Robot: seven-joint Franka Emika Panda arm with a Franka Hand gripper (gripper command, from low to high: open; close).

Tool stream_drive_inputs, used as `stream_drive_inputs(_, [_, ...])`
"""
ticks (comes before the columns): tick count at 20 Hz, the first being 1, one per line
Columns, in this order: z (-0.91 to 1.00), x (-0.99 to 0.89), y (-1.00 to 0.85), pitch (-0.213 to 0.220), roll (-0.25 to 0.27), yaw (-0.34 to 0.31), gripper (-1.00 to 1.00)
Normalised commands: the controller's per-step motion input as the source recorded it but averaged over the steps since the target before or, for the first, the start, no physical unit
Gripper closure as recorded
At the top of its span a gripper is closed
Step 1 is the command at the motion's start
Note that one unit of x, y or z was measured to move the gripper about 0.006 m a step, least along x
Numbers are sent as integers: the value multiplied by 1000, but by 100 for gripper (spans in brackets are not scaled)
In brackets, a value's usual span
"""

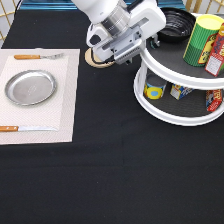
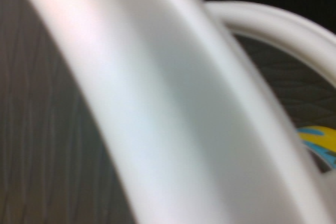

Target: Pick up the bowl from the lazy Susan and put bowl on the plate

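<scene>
The glossy black bowl [image 1: 175, 22] sits on the top tier of the white lazy Susan [image 1: 165, 114], at the exterior view's top right. My gripper [image 1: 137, 50] hangs right against the turntable's upper rim, just left of the bowl and a little lower. The wrist view is filled by the white rim of the lazy Susan [image 2: 172, 125] from very close. The silver plate [image 1: 30, 87] lies on a pale placemat [image 1: 65, 115] at the left, with nothing on it.
A green can [image 1: 200, 40] and a red packet [image 1: 216, 55] stand beside the bowl. Small groceries [image 1: 154, 90] fill the lower tier. A light-wood disc [image 1: 94, 59] lies under the arm. A fork [image 1: 37, 56] and a knife [image 1: 25, 128] flank the plate.
</scene>
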Motion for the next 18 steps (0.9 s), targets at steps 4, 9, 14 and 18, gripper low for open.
stream_drive_inputs(4, [66, 719, 126, -38, -49, 7, -100])
stream_drive_inputs(9, [257, 502, 21, -9, -12, 13, -100])
stream_drive_inputs(14, [893, 1, -167, -9, 61, 4, -100])
stream_drive_inputs(18, [921, -289, -102, -65, 63, -10, -100])
